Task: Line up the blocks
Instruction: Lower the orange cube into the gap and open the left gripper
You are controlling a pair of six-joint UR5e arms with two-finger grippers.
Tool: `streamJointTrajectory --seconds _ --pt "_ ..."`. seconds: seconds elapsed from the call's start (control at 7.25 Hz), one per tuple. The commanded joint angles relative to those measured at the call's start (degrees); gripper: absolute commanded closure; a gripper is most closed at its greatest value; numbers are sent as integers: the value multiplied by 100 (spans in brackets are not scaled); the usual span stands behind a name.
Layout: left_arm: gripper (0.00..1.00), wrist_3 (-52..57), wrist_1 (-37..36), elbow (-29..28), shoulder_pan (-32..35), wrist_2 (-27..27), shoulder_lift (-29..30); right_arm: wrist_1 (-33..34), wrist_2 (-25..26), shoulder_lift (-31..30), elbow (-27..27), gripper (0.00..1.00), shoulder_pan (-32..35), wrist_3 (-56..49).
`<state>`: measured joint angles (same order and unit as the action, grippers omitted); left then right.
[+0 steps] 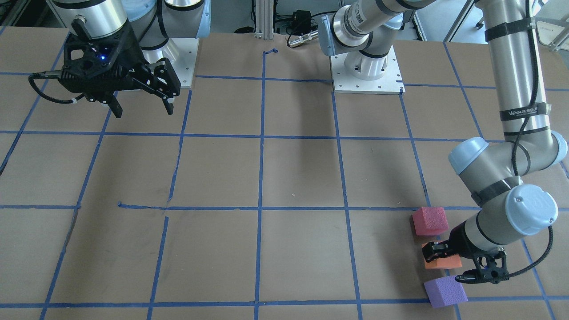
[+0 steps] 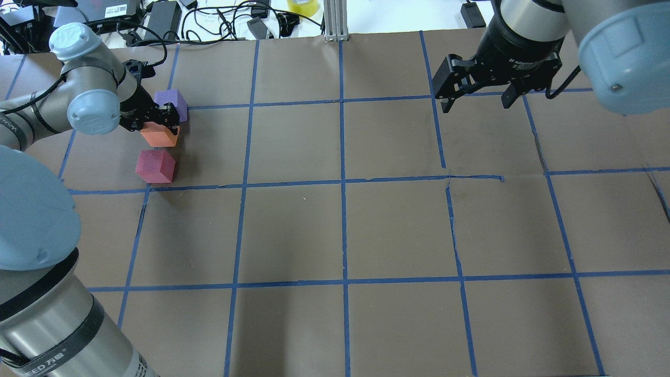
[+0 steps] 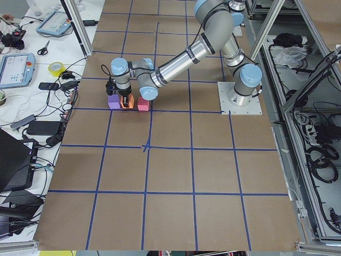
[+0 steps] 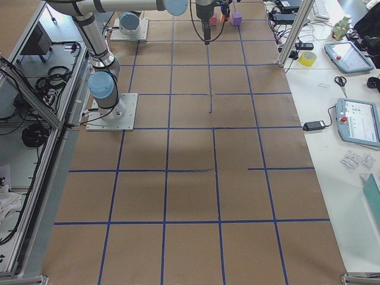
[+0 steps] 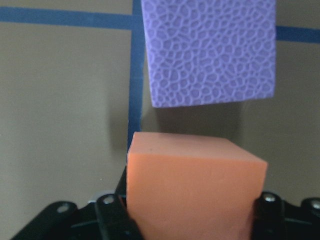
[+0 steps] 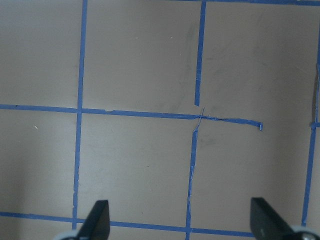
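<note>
Three foam blocks stand in a short row at the table's far left edge: the purple block [image 2: 171, 100], the orange block [image 2: 158, 137] and the pinkish-red block [image 2: 155, 166]. My left gripper [image 2: 165, 121] is low over the row and shut on the orange block [image 5: 195, 185], which fills the gap between its fingers [image 5: 111, 212]. The purple block [image 5: 210, 50] lies just beyond it with a small gap. In the front-facing view the orange block [image 1: 444, 263] sits between the pinkish-red [image 1: 429, 220] and the purple [image 1: 445, 291]. My right gripper [image 2: 476, 102] is open and empty, held above the table.
The brown table [image 2: 340, 230] carries a blue tape grid. Cables, a roll of yellow tape [image 2: 302, 6] and power bricks lie beyond its far edge. The arm bases [image 1: 366, 73] stand at the robot side.
</note>
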<state>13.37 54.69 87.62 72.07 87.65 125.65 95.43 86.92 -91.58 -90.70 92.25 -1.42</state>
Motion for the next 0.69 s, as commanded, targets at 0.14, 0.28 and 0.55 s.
streamJointTrajectory --seconds 0.14,0.28,0.55 --pt "100 -19 -46 1 0 -2 83 -6 9 0 0 0 -5 1" --pt "81 16 -55 10 0 -2 92 -6 1 -8 0 0 4 1" --pt "34 -45 -55 -17 0 -2 101 -33 53 -9 0 0 -5 -16"
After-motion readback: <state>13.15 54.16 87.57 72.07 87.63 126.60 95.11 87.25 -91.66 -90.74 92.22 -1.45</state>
